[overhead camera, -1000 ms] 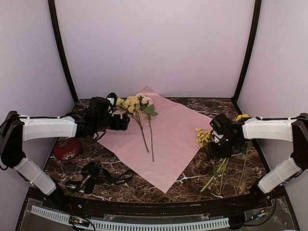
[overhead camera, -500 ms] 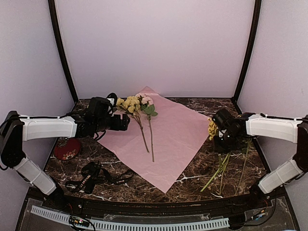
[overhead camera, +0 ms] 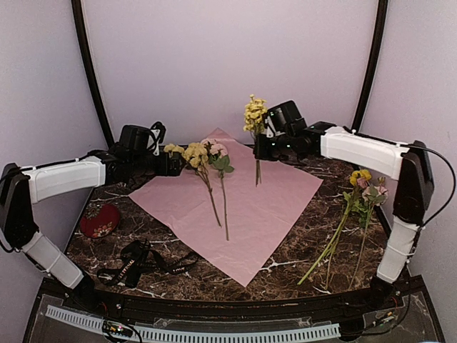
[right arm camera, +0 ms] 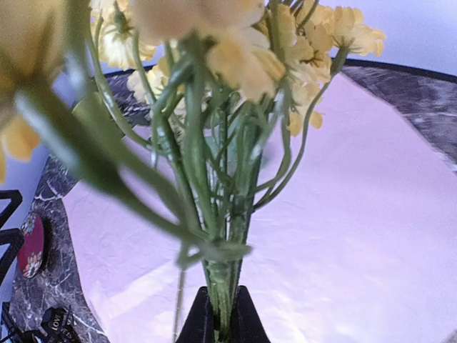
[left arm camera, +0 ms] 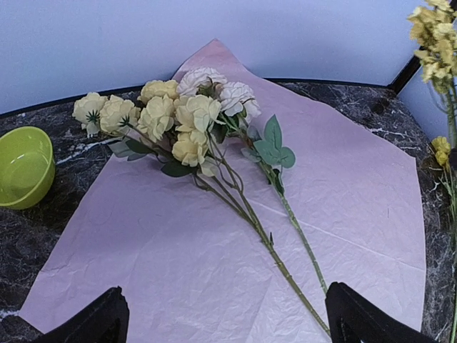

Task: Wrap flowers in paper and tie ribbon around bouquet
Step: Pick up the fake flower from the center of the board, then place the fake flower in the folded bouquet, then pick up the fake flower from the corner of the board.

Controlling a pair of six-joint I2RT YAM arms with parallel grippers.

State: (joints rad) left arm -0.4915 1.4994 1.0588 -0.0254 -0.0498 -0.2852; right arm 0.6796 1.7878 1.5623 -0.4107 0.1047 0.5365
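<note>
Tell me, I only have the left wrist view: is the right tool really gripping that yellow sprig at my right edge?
Observer: Yes. The right tool is shut on the stems of the yellow sprig.
Operator: Where's the ribbon?
Observer: The ribbon lies off the paper, on the near-left part of the table.
Operator: Any more flowers?
Observer: Several loose flowers lie on the table, right of the paper.
</note>
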